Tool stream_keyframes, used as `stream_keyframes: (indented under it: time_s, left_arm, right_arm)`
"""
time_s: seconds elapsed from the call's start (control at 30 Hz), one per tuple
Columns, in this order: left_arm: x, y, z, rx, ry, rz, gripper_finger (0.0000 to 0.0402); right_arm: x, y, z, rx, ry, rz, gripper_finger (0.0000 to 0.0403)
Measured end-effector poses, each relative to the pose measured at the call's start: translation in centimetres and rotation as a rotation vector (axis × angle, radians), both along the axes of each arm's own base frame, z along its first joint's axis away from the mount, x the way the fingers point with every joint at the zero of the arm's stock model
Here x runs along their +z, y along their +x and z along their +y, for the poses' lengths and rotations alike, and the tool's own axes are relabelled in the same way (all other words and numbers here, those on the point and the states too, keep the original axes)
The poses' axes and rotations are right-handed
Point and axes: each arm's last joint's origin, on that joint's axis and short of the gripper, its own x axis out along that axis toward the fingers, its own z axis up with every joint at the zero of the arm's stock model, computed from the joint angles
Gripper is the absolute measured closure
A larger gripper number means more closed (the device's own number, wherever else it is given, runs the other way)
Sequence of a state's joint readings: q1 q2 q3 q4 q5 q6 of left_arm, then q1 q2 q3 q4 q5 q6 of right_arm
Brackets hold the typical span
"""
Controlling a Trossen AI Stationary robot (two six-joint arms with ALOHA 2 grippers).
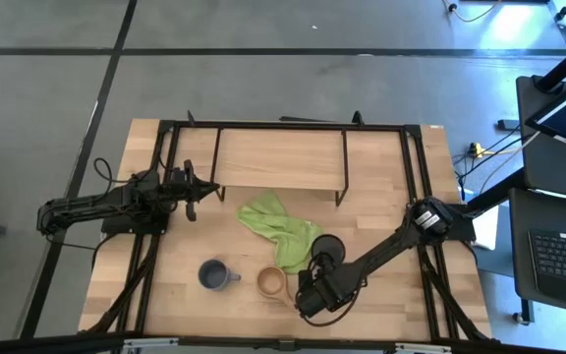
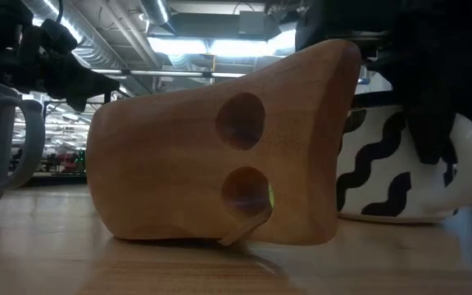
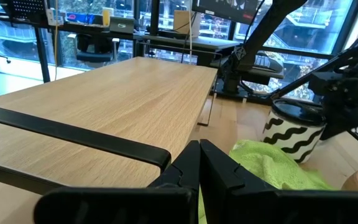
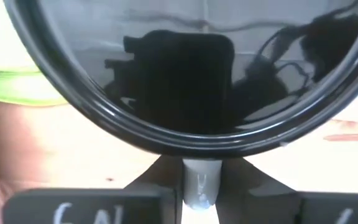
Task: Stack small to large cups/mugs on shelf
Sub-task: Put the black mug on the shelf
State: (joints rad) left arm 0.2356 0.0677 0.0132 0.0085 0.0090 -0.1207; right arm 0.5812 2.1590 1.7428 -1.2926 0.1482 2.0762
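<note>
The large mug (image 1: pixel 324 246) is white with black wavy stripes and a dark inside (image 4: pixel 179 68). It stands on the tabletop at the near right, beside the green cloth (image 1: pixel 278 228). My right gripper (image 1: pixel 312 283) is shut on it from its near side. The small tan wooden cup (image 1: pixel 271 282) and the grey-blue mug (image 1: pixel 214 274) stand on the table to its left. The shelf (image 1: pixel 278 157) stands at the far middle with nothing on it. My left gripper (image 3: pixel 199 163) is shut and empty, at the shelf's left end (image 1: pixel 191 193). My right gripper pinches the mug's pale handle (image 4: pixel 201 186) between its two fingers, on the mug's near side just below the rim. The fingers come from above, pointing down. The mug stands upright, and its base (image 2: pixel 400 215) looks to be on the table.
The wooden cup (image 2: pixel 220 139) stands close by the large mug (image 2: pixel 408 172). The green cloth (image 3: pixel 272 168) lies between the mugs and the shelf board (image 3: pixel 117 93). Black frame rails (image 1: pixel 416 177) run along the table's sides.
</note>
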Motion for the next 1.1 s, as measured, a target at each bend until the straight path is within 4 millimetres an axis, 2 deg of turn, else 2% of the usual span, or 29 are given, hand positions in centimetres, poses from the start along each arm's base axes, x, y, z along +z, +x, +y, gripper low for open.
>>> stream_keyframes:
  time_s: [0.23, 0.4, 0.57, 0.8, 1.1]
  left_arm:
    - [0.0, 0.0, 0.0, 0.0, 0.0, 0.0, 0.0401]
    - [0.0, 0.0, 0.0, 0.0, 0.0, 0.0, 0.0401]
    - [0.0, 0.0, 0.0, 0.0, 0.0, 0.0, 0.0401]
    - [0.0, 0.0, 0.0, 0.0, 0.0, 0.0, 0.0401]
    - [0.0, 0.0, 0.0, 0.0, 0.0, 0.0, 0.0401]
  right_arm:
    - [0.8, -0.1, -0.1, 0.006, 0.01, -0.025, 0.0345]
    - [3.2, -0.5, -1.1, 0.002, 0.005, -0.079, 0.0345]
    - [6.8, -1.5, -3.4, 0.01, -0.053, -0.112, 0.0345]
    - [12.0, -2.7, -8.3, 0.104, -0.088, -0.18, 0.034]
    - [15.9, -4.0, -11.4, 0.254, -0.087, -0.184, 0.0345]
